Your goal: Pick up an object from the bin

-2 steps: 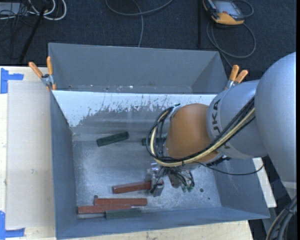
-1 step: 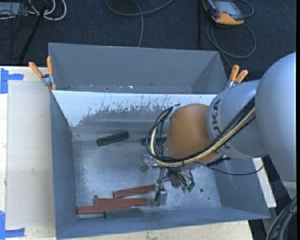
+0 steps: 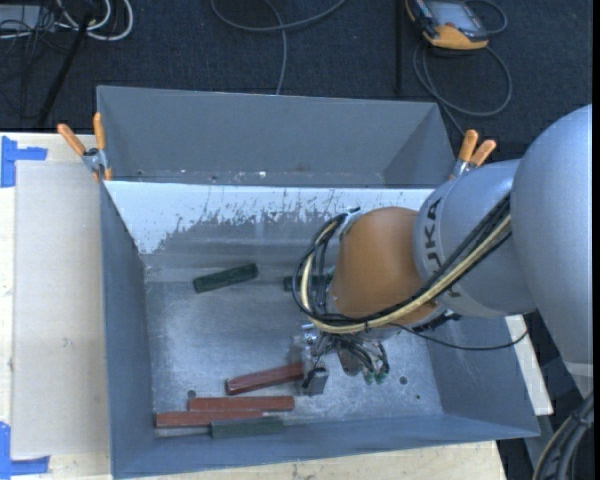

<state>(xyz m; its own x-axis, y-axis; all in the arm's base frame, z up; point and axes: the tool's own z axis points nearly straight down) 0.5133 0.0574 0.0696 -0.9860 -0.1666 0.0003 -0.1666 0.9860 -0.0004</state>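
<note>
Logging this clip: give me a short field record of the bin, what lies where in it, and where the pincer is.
container: grey metal bin
pincer: low over the floor, right of centre
nearest thing: reddish-brown flat bar, its right end at the pincer
front-left group: second reddish-brown flat bar, long reddish-brown strip and dark green strip, lying close together
apart: dark green flat bar, towards the back left, with another dark bar just to its right, partly hidden by the cables
held: cannot tell
</note>
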